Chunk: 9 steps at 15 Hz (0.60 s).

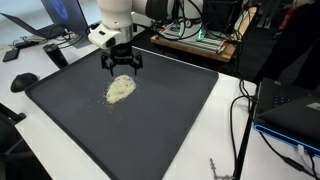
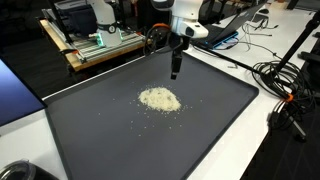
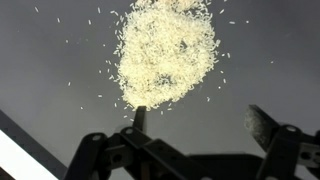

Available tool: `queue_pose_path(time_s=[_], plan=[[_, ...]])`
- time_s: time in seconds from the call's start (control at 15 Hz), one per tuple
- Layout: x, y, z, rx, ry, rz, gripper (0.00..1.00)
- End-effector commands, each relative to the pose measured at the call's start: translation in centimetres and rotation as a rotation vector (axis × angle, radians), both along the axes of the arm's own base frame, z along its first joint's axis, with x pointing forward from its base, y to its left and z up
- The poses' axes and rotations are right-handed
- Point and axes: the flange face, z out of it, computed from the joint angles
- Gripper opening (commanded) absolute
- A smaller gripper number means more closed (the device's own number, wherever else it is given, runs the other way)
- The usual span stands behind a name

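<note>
We see a pile of rice, pale cream grains heaped thick in the middle and thinning to loose strays around the edge. It lies near the middle of a dark mat, a little toward the far side. In an exterior view the pile is a low oval, longer from left to right, with no end that points anywhere. Just above its far edge hangs the gripper, its fingers spread wide and holding nothing. Cables trail on the white table right of the mat.
</note>
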Motion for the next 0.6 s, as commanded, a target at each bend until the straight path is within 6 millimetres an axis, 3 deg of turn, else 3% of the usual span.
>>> queue_pose_path(time_s=[0.0,0.53], plan=[[2.2,-1.7,-1.4,0.017,-0.035,0.011,1.00],[4.5,-3.7,-4.9,0.067,-0.083,0.053,1.00]])
